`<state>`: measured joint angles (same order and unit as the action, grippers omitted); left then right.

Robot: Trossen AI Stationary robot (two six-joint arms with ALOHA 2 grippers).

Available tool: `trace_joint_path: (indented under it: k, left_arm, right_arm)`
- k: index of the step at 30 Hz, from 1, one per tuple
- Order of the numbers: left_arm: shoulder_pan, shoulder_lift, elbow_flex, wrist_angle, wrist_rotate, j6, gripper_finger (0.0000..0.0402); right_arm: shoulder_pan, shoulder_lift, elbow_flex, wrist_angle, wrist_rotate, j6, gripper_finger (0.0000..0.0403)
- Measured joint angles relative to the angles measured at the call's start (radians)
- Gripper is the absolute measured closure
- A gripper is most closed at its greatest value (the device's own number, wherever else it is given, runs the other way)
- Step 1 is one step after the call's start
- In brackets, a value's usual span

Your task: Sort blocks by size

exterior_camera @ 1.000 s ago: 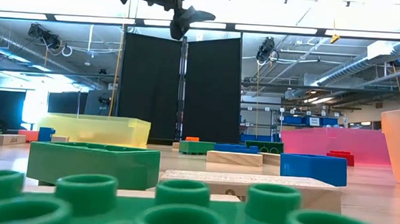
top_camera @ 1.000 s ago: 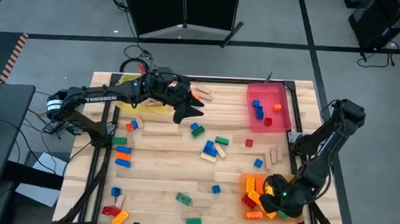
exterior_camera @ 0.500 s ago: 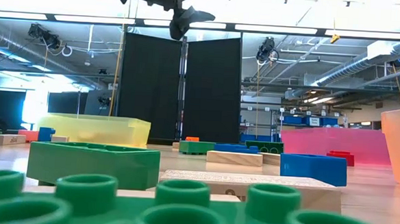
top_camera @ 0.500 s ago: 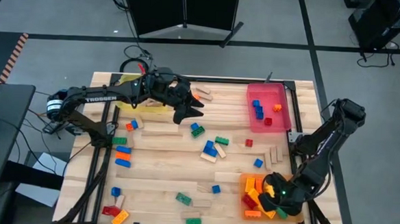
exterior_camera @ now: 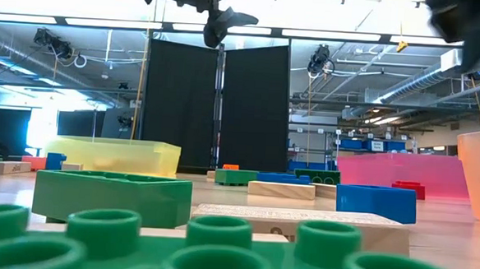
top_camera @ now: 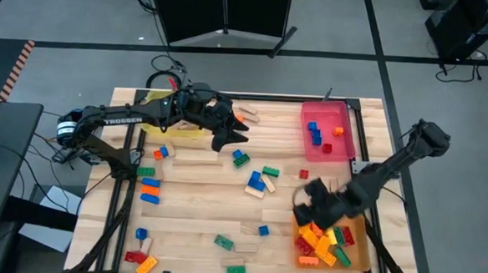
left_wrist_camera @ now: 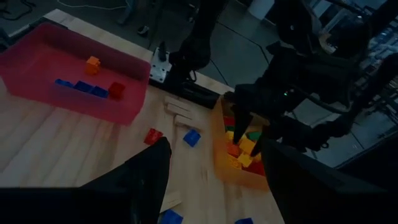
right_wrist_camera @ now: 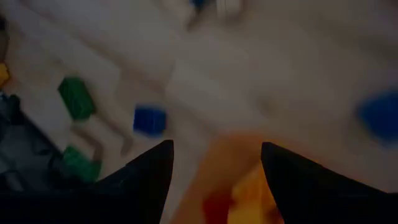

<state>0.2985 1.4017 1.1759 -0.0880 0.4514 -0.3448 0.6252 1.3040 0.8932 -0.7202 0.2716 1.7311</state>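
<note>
Wooden surface (top_camera: 197,226) strewn with studded plastic and tan wooden blocks (top_camera: 258,183); sorting partly done.
Orange tray (top_camera: 356,258) heaped, pink tray (top_camera: 306,138) holds few; left hand (top_camera: 237,133) and right hand (top_camera: 305,208) open, empty.

Grey floor (top_camera: 66,10), black partition panels (exterior_camera: 217,108), ceiling strip lights (exterior_camera: 327,34)

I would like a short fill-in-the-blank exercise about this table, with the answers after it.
1. The pink tray holds several blue blocks, one red block and one ____ block.
2. The right gripper is beside the ____ tray full of blocks.
3. The left gripper hangs above the table with its fingers ____.

Missing words: orange; orange; open
</note>
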Motion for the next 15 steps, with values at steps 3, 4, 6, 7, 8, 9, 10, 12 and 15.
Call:
trace_joint_path:
  k: [3,4,6,7,8,9,10,12,15]
  left_arm:
    - [0.000,0.000,0.000,0.000,-0.009,-0.001,0.0145]
    - [0.000,0.000,0.000,0.000,-0.009,-0.001,0.0145]
    - [0.000,0.000,0.000,0.000,-0.009,-0.001,0.0145]
    - [0.000,0.000,0.000,0.000,-0.009,-0.001,0.0145]
    - [0.000,0.000,0.000,0.000,-0.009,-0.001,0.0145]
    - [0.000,0.000,0.000,0.000,-0.010,-0.001,0.0145]
    - [0.000,0.000,0.000,0.000,-0.012,-0.001,0.0145]
    - [0.000,0.000,0.000,0.000,-0.025,-0.001,0.0145]
    - [0.000,0.000,0.000,-0.001,-0.035,-0.001,0.0145]
  right_arm:
    - [-0.123,-0.015,0.000,-0.006,-0.002,-0.178,0.0143]
    - [-0.167,-0.018,0.000,-0.014,-0.016,-0.225,0.0142]
    - [-0.257,-0.017,0.000,-0.052,-0.078,-0.291,0.0138]
    - [-0.301,-0.012,0.000,-0.083,-0.113,-0.311,0.0136]
    - [-0.342,-0.004,0.000,-0.110,-0.139,-0.326,0.0133]
    - [-0.378,0.005,0.000,-0.134,-0.154,-0.335,0.0130]
    - [-0.409,0.013,0.000,-0.158,-0.163,-0.336,0.0127]
    - [-0.463,0.032,0.000,-0.191,-0.164,-0.313,0.0119]
    - [-0.516,0.068,0.000,-0.208,-0.141,-0.266,0.0108]
